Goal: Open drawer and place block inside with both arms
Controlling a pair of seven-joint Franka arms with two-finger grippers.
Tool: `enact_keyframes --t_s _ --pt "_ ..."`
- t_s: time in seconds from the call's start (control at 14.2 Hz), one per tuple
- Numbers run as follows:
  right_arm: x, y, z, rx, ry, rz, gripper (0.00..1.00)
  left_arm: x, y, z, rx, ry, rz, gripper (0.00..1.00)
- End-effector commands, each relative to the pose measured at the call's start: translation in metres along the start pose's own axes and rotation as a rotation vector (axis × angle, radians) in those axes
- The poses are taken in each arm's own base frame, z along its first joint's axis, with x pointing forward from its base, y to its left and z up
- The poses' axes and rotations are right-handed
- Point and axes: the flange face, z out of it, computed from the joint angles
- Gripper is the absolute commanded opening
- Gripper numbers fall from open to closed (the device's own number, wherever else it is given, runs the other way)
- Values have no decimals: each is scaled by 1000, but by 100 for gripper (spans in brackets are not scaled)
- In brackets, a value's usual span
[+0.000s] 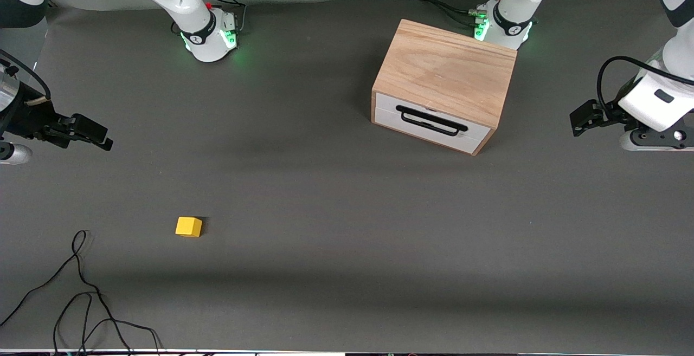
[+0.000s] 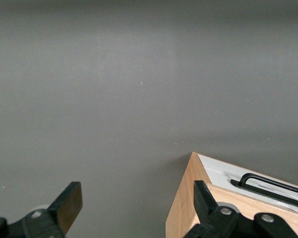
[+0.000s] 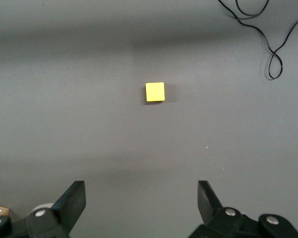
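The small yellow block (image 1: 188, 226) lies on the grey mat toward the right arm's end of the table; it also shows in the right wrist view as a yellow block (image 3: 155, 91). My right gripper (image 1: 100, 136) hangs open and empty above the mat, apart from the block; its own view shows the right gripper (image 3: 141, 201) with wide jaws. The drawer (image 1: 428, 123) with its black handle (image 1: 431, 120) is shut in the wooden cabinet (image 1: 450, 69). My left gripper (image 1: 580, 119) hovers open beside the cabinet, holding nothing. Its wrist view shows the left gripper (image 2: 137, 203) by the cabinet corner (image 2: 186, 208).
A loose black cable (image 1: 81, 291) curls on the mat near the front camera, at the right arm's end. The two arm bases (image 1: 209, 36) (image 1: 504, 25) stand along the table edge farthest from that camera. Bare mat lies between the block and the cabinet.
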Motion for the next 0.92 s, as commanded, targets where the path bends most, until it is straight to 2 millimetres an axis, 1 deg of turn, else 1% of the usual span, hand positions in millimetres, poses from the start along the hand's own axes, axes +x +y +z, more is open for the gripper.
enact_keyframes --t_s 0.0,0.21,0.35,0.49,0.64,0.85 --pt "-1 1 -8 12 19 -14 100 -7 0 -5 5 7 15 100" --pt "0 -5 -4 9 16 -23 100 -6 -1 -5 5 9 12 100" --pt "-1 -4 -6 8 17 -25 100 -7 0 -5 5 7 14 100" --pt "-1 -4 -8 8 20 -25 100 -6 3 -4 -19 4 14 100" --pt "-1 -4 -8 8 21 -24 100 -7 9 -3 -97 -6 -8 100" --pt "-2 -3 -8 7 19 -24 100 -12 17 0 -107 -51 -43 100"
